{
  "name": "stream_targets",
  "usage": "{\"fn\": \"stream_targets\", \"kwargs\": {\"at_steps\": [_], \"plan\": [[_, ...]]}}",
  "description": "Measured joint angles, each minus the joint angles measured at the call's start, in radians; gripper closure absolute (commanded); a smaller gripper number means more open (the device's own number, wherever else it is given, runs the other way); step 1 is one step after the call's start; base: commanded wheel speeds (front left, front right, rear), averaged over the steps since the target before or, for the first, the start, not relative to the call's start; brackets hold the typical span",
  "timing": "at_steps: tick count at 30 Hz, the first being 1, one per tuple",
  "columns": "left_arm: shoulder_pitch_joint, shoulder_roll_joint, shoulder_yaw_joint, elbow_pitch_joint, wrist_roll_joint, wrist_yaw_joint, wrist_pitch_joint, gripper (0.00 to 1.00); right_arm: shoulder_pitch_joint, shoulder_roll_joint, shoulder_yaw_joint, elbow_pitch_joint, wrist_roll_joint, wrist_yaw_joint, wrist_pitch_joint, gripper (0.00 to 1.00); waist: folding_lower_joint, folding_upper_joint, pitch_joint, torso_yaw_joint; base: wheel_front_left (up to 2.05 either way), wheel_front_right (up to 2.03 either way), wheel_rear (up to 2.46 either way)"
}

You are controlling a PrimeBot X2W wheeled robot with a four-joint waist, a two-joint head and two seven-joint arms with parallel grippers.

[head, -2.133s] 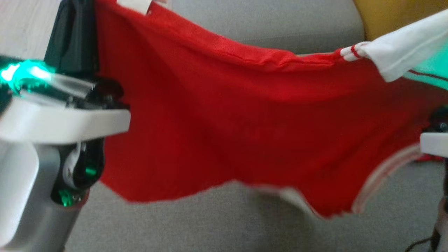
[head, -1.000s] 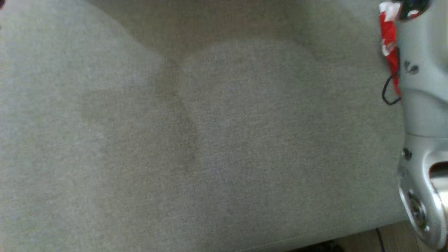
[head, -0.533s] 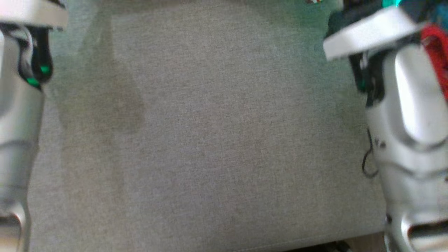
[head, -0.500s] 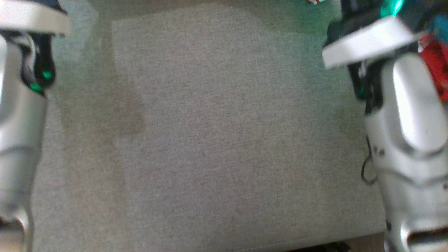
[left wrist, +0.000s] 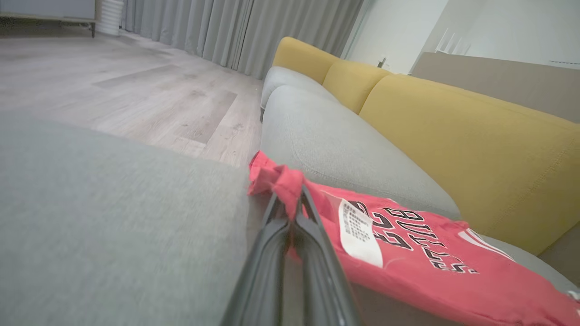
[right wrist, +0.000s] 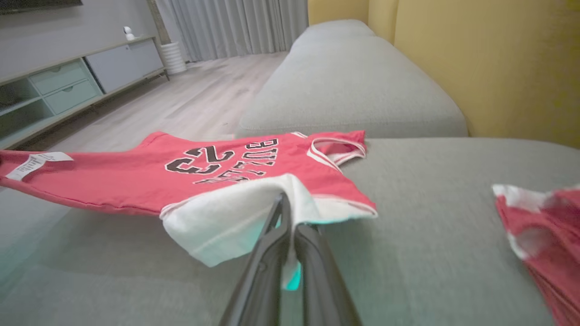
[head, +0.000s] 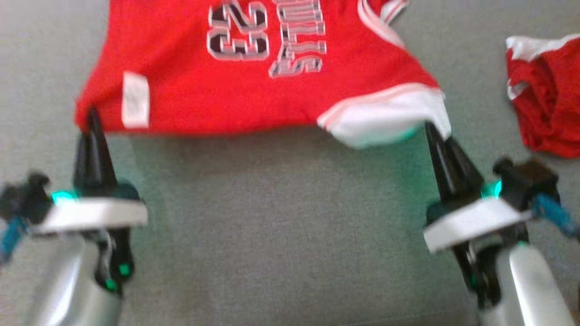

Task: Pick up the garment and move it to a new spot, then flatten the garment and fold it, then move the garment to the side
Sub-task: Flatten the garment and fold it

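Where left tool (left wrist: pixel 290 202) pinches, garment (head: pixel 204 99) bunches

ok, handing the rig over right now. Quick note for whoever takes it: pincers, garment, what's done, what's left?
Pincers: the left pincer is shut on a corner of the red sleeveless jersey, near its white label. The right pincer is shut on the jersey's white-edged corner.
Jersey: stretched between both pincers, lettering up. Its far part lies on the grey sofa seat; its near edge is held just above the seat.
Also there: a crumpled red and white garment lies on the seat to the right, apart from the jersey.
Done: pickup.
Left: lay it down, flatten, fold, move aside.
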Motion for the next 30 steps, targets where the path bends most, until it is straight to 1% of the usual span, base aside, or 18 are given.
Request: {"fn": "stream_targets", "kwargs": {"at_steps": [5, 11, 15, 19, 20, 24, 28, 30], "plan": [[0.206, -0.033, -0.007, -0.075, -0.022, 0.012, 0.000, 1.00, 0.218, 0.010, -0.040, -0.141, 0.000, 0.000, 0.095, 1.00, -0.0001, 0.0000, -0.110, 0.010, 0.00, 0.00, 0.00], [0.421, -0.030, -0.021, -0.179, -0.034, 0.053, 0.032, 1.00, 0.450, 0.015, -0.064, -0.281, 0.014, 0.000, 0.207, 1.00, -0.0001, 0.0000, -0.237, 0.024, 0.00, 0.00, 0.00], [0.539, -0.023, -0.042, -0.243, -0.043, 0.080, 0.070, 1.00, 0.563, 0.016, -0.076, -0.332, 0.041, 0.000, 0.259, 1.00, -0.0001, 0.0000, -0.301, 0.032, 0.00, 0.00, 0.00], [0.590, -0.022, -0.059, -0.253, -0.066, 0.096, 0.113, 1.00, 0.588, 0.017, -0.077, -0.326, 0.069, 0.000, 0.275, 1.00, -0.0001, 0.0000, -0.340, 0.039, 0.00, 0.00, 0.00], [0.592, -0.024, -0.069, -0.251, -0.070, 0.096, 0.123, 1.00, 0.588, 0.018, -0.081, -0.315, 0.090, 0.000, 0.275, 1.00, 0.0000, 0.0000, -0.345, 0.041, 0.00, 0.00, 0.00], [0.589, -0.037, -0.088, -0.226, -0.097, 0.101, 0.169, 1.00, 0.570, 0.018, -0.108, -0.245, 0.113, 0.000, 0.278, 1.00, 0.0003, 0.0000, -0.352, 0.054, 0.00, 0.00, 0.00], [0.564, -0.075, -0.100, -0.192, -0.149, 0.107, 0.220, 1.00, 0.518, 0.019, -0.140, -0.175, 0.122, 0.000, 0.284, 1.00, 0.0003, 0.0000, -0.355, 0.066, 0.00, 0.00, 0.00], [0.541, -0.110, -0.089, -0.174, -0.207, 0.113, 0.234, 1.00, 0.484, 0.019, -0.149, -0.136, 0.123, 0.000, 0.287, 1.00, 0.0003, 0.0000, -0.356, 0.073, 0.00, 0.00, 0.00]]}}
